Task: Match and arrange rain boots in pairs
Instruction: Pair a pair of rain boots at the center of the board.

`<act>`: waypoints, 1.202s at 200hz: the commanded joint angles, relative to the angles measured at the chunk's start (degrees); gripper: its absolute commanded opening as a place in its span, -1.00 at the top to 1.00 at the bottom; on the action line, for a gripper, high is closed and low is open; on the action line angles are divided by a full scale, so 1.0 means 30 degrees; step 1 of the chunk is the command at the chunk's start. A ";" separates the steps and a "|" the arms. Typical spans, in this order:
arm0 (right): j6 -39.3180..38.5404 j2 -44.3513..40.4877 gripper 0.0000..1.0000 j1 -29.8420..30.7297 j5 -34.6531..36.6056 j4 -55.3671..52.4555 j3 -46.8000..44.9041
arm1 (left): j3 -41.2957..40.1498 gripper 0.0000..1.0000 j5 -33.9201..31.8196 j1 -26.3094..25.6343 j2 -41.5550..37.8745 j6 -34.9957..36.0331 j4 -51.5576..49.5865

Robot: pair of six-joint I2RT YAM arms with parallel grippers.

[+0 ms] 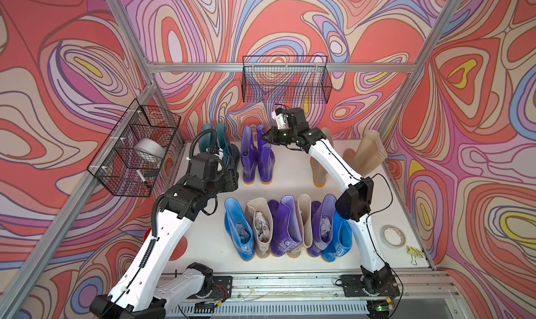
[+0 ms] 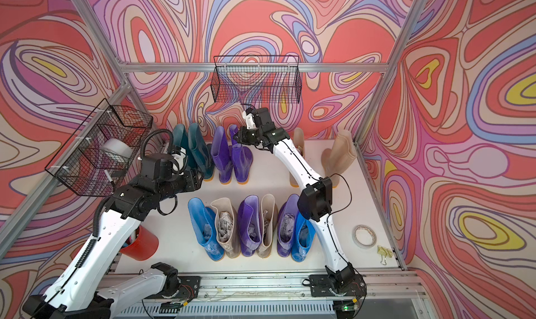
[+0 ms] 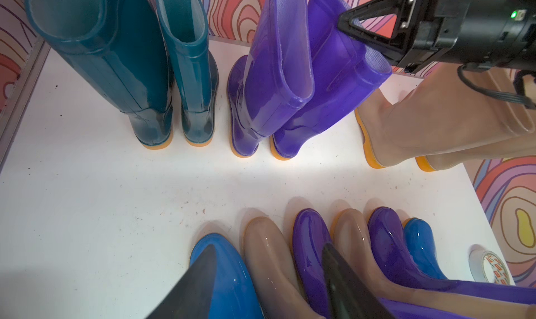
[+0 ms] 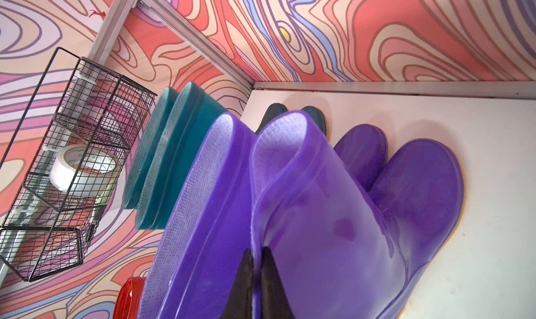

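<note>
Boots (image 1: 285, 224): twelve upright on white table (image 1: 293, 187), two rows.
Back row: teal pair (image 3: 116, 65), purple pair (image 3: 269, 79), beige pair (image 1: 371, 155), by the wall (image 1: 290, 27).
Front row: blue, beige, purple, beige, purple, blue, unmatched, toes toward back row.
Right gripper (image 4: 256, 255): closed tight on rim of the purple boot (image 4: 333, 216) nearer the beige pair.
Held boot: sole on table, touching its mate.
Left gripper (image 3: 268, 249): about half open, empty, above front-row toes.
</note>
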 commanded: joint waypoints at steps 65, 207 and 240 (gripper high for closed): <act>-0.1014 -0.1555 0.41 0.0338 0.0365 0.1516 -0.1043 | -0.0403 -0.20 -0.0054 -0.0063 -0.0400 -0.0270 -0.0140; -0.5379 -0.7646 0.05 0.0038 0.7051 -0.3677 -0.2844 | 0.1908 -0.20 0.2114 -0.0092 0.0470 0.0409 0.1036; -0.6314 -1.0081 -0.09 -0.0837 0.9887 -0.5785 -0.4721 | 0.1658 -0.21 0.2873 -0.0291 0.0405 -0.0061 0.1531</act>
